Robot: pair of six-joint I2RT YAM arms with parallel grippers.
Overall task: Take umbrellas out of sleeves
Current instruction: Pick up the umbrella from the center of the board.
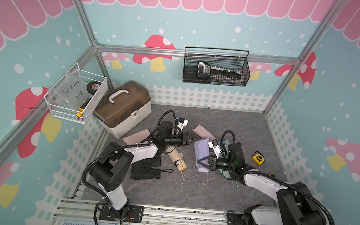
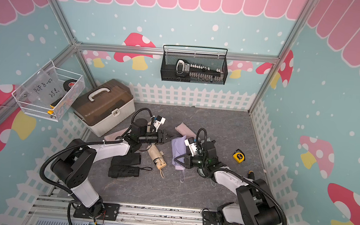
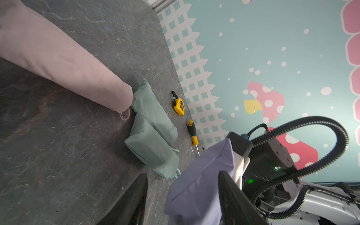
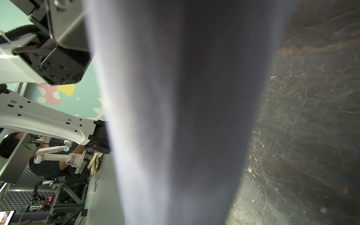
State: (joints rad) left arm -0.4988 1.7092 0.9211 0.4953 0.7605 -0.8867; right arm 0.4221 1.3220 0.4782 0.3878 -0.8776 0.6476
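The lilac sleeve (image 1: 201,149) is held up over mid-table, still stuffed, with a paler end and loop toward the front. My left gripper (image 1: 195,139) is open at its far end; the sleeve's corner (image 3: 200,187) sits between the spread fingers (image 3: 134,202). My right gripper (image 1: 199,163) is clamped on the sleeve's near part, and lilac fabric (image 4: 175,116) fills its wrist view and hides the fingers. A bare beige umbrella (image 1: 177,159) and a black umbrella (image 1: 146,173) lie left of it, by a black sleeve (image 1: 150,162). A stuffed pink sleeve (image 3: 58,56) lies behind, and two mint ones (image 3: 155,111) lie under my right arm.
A flat pink sleeve (image 1: 138,136) lies under my left arm. A brown-lidded toolbox (image 1: 123,108) stands at the back left. A yellow tape measure (image 1: 258,157) and a screwdriver (image 3: 192,132) lie by the right wall. Wire baskets (image 1: 216,67) hang on the walls.
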